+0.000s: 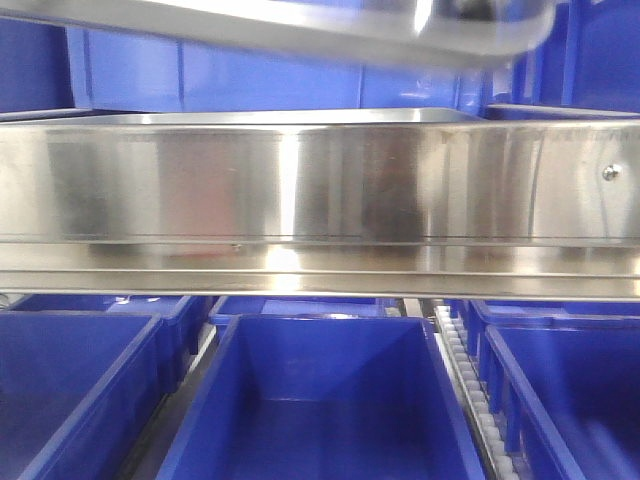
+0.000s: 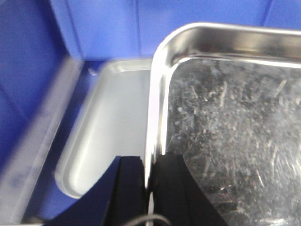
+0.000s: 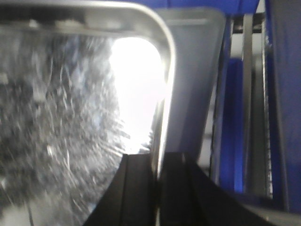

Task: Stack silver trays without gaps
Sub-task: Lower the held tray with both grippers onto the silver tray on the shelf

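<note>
The left gripper [image 2: 148,162] had its jaws shut tight on the left rim of the top tray [image 2: 225,132]. The right gripper [image 3: 157,157] had its jaws shut tight on the right rim. So the top tray hung in the air between the two arms, with its long way going from side to side. The bottom tray [image 2: 110,122] lay flat below it on a blue surface [image 2: 94,66], and its edges ran the same way. It peeked out past the top tray on the left side, and on the right side too. It looked like the top tray had to go straight down. Both arms would need to sink at the same speed, so the corners would meet with no gap. A tilt could leave one end sitting high.
</note>
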